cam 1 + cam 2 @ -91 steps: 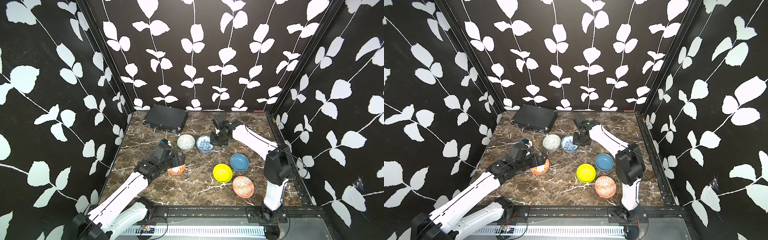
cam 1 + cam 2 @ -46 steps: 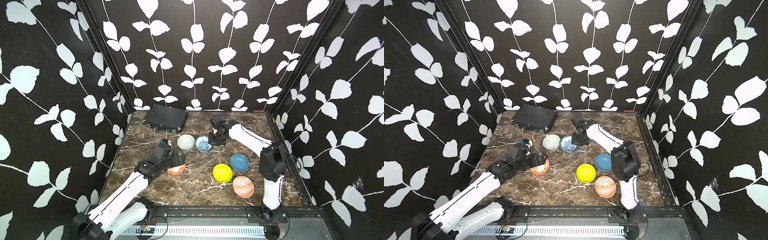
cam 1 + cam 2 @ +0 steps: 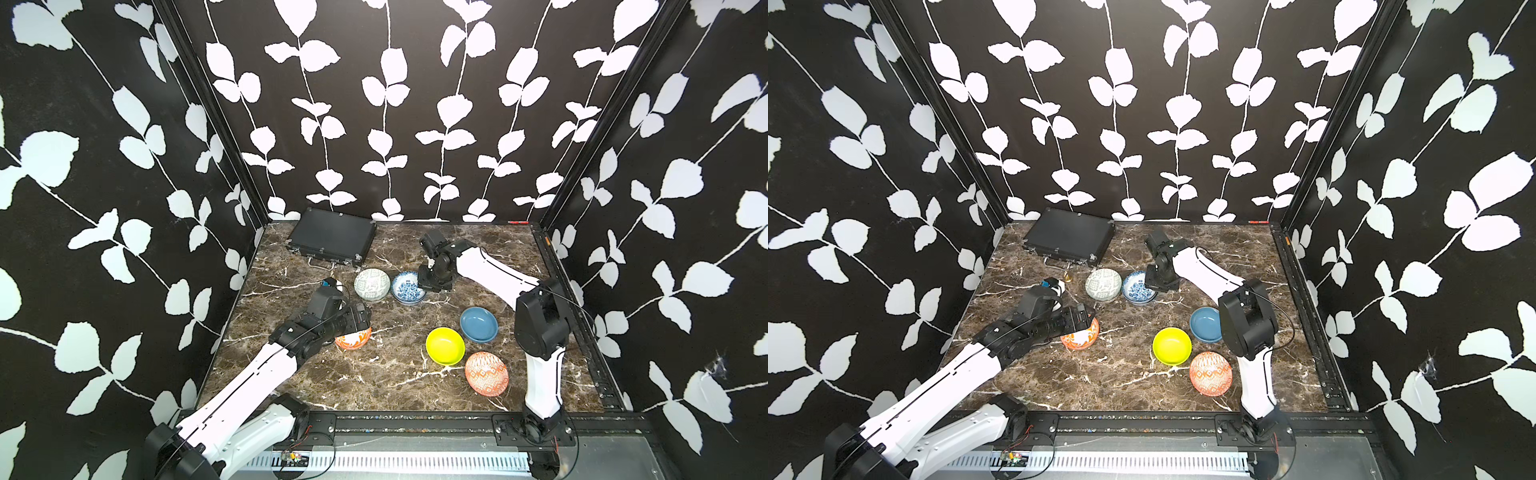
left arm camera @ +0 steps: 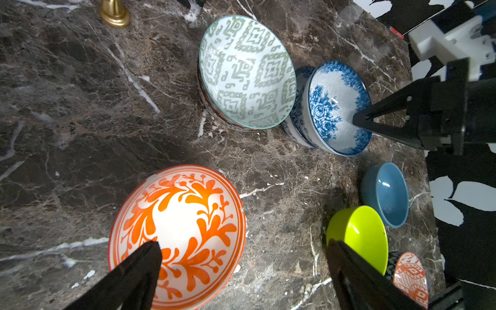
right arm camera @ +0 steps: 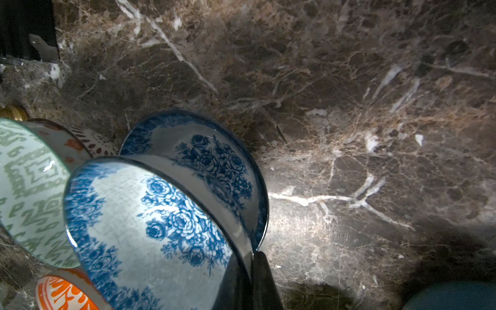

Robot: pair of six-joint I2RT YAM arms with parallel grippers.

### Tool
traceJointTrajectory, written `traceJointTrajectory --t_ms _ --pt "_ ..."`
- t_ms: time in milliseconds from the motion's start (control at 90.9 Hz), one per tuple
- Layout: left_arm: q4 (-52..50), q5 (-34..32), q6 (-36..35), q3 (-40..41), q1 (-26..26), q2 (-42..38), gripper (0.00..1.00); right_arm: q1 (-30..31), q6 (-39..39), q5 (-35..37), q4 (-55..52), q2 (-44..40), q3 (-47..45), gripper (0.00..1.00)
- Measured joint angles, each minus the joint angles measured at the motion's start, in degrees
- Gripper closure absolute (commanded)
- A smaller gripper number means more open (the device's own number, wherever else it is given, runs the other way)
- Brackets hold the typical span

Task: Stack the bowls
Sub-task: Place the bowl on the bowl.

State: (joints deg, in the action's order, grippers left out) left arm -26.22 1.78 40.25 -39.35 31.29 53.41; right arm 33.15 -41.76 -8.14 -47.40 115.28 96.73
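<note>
- Marble table (image 3: 374,386): near right, a patterned orange bowl (image 3: 486,373), yellow bowl (image 3: 444,345) and blue bowl (image 3: 478,324) sit loose.
- Mid left: left claw (image 4: 243,244), spread wide, hangs over the orange-leaf bowl (image 4: 177,236).
- Far centre: right claw (image 5: 251,257) pinches the tilted flowered bowl (image 5: 150,230) by its rim. Level it, centre it in its twin (image 5: 212,158) below, then release.

No writing, number, brand or sign can be read in any view. The blue-flowered bowl (image 4: 335,107), the orange-leaf bowl (image 4: 177,233) and the green-patterned bowl (image 4: 247,72) carry only ornament; the black case (image 3: 332,237) shows no legible label.
</note>
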Motion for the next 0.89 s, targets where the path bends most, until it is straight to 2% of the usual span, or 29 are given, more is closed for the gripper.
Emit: traceJointTrajectory --t_ms 891 --pt "0.8 -0.2 -0.2 0.0 0.0 0.4 0.02 -0.1 0.0 0.0 0.0 2.7 2.4 1.0"
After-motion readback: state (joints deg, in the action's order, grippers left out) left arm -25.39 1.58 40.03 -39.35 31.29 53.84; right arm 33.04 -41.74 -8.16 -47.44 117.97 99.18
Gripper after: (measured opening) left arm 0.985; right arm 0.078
